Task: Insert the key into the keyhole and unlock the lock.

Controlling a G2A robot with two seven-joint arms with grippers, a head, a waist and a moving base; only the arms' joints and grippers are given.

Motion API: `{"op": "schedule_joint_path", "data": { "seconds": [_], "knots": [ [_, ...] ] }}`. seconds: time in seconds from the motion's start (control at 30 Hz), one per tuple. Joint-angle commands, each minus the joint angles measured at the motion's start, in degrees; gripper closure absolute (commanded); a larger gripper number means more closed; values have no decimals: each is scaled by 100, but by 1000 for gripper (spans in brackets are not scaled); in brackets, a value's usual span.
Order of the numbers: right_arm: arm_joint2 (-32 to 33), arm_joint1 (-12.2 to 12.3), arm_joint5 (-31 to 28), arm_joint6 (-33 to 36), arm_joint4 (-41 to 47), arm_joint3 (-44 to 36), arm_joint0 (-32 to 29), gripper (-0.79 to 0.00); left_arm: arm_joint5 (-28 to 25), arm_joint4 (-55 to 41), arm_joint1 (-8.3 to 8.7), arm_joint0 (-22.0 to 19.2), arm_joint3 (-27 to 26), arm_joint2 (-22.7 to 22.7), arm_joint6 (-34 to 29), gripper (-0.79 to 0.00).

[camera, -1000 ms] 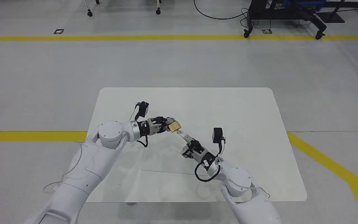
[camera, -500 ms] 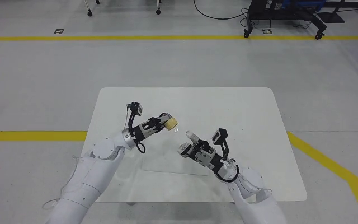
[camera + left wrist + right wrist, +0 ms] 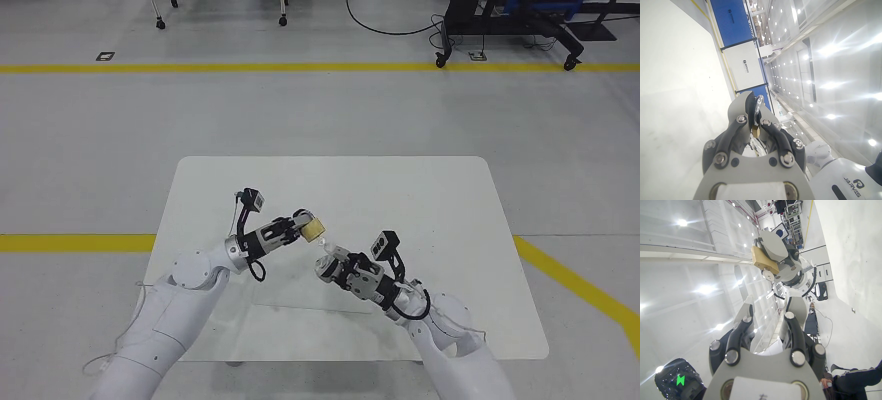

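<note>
As my left wrist feed shows it, the left gripper [image 3: 754, 103] is clenched on the padlock [image 3: 755, 132], pinching its steel shackle [image 3: 759, 100] between the pads, with the brass body sitting out at the fingertips, on the far side of the fingers. From above I see the lock held up off the white table [image 3: 430, 200], over its middle, its free end turned toward the other arm. In the right wrist view a pale round piece sticks out of that end of the brass body. I take it for the head of the key [image 3: 768, 275] seated in the keyhole, though I cannot be sure of it. The right gripper [image 3: 770, 308] is released, its fingers [image 3: 748, 309] spread apart with nothing between them. It sits near the lock's keyed end, lined up with it but not touching.
</note>
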Motion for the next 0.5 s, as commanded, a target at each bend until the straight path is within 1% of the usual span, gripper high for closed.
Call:
{"op": "schedule_joint_path", "data": {
  "seconds": [0.0, 0.13, 0.37, 0.47],
  "knots": [
    [-11, -7, -13, -99, 39, 34, 24, -326, 1, 3, -6, -13, 17, -10, -14, 0],
    [-42, -14, -11, -218, 78, 63, 44, -326, -18, -29, -19, -16, 29, -27, -50, 0],
    [-141, -32, -14, -279, 131, 186, 158, -268, -28, -48, -34, 0, 20, -49, -137, 0],
    [-165, -36, -98, -221, 144, 248, 200, -265, -25, -40, -39, 6, 18, -65, -148, 0]
  ]
}}
